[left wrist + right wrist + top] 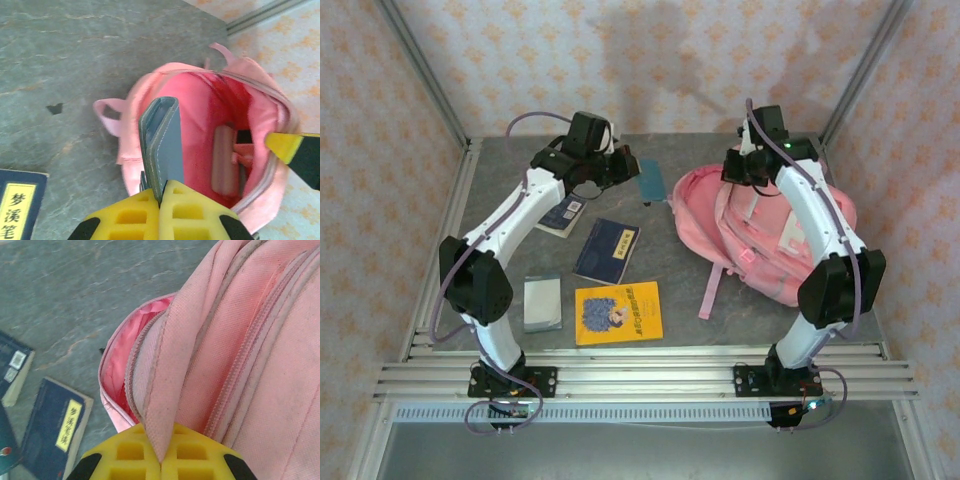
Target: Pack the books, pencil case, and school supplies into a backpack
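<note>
At the open backpack (698, 205), left tool (161, 197) clamps a teal pad (165, 140); right tool (161, 457) pinches its rim.

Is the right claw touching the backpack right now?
Touching. The right wrist view shows the right claw shut on a fold of the backpack, with the pink fabric pinched between its yellow fingers.

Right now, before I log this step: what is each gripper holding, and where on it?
The left gripper pinches the teal pad by its near end; the right gripper pinches a fabric fold beside the backpack opening.
</note>
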Available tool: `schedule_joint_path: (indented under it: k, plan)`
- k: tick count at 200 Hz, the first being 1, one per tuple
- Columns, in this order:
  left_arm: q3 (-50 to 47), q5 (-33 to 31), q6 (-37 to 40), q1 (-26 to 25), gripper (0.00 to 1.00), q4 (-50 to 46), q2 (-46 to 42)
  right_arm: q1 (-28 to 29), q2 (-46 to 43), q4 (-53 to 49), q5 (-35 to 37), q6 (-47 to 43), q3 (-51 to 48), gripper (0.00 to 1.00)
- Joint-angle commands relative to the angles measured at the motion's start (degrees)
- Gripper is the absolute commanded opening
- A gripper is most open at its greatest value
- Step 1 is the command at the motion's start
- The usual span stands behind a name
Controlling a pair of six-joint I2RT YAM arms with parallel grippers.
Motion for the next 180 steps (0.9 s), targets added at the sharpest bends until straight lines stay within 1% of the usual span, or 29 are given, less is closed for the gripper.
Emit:
schedule_joint_path:
  k: [1,18,35,61,76,104,122,126,145,161,180]
  plan:
    - [3.3,3.0,1.6,-2.6,0.0,-2.0,1.2,0.0,-3.2,3.6,-8.1,-3.6,4.9,0.0]
    - [4.2,4.1,1.5,-3.3,0.0,-1.0,1.7,0.0,-4.0,3.7,-8.8,-4.6,4.8,0.0]
    - [5.6,5.7,1.1,-3.7,0.0,-0.3,2.5,-0.1,-5.8,5.2,-10.7,-5.4,1.8,0.0]
    - [8.5,6.4,2.1,-4.6,0.0,-1.4,4.4,-0.7,-9.8,11.1,-14.9,-5.8,-5.0,0.0]
    - [9.9,6.4,3.2,-4.9,0.0,-2.6,5.6,-1.1,-12.0,14.4,-14.7,-5.3,-8.6,0.0]
    - [9.8,7.4,3.3,-5.1,0.0,-2.3,6.3,-2.7,-14.0,18.0,-19.0,-3.4,-11.4,0.0]
    - [10.9,8.8,2.4,-5.5,0.0,-2.0,6.9,-3.6,-14.4,19.3,-21.7,-2.1,-12.1,0.0]
    - [11.2,8.9,2.2,-5.7,0.0,-2.0,8.7,-3.8,-14.4,19.7,-22.3,-1.6,-12.2,0.0]
    - [12.4,9.8,0.8,-6.7,0.0,-1.3,11.2,-4.1,-14.2,21.1,-24.8,0.1,-12.7,0.0]
    - [12.6,10.7,-1.4,-7.8,0.0,1.7,13.2,-4.2,-14.1,21.2,-25.3,0.2,-12.8,0.0]
    - [12.1,12.4,-6.3,-8.8,0.0,7.8,16.3,-4.2,-14.7,21.5,-25.1,0.3,-13.2,0.0]
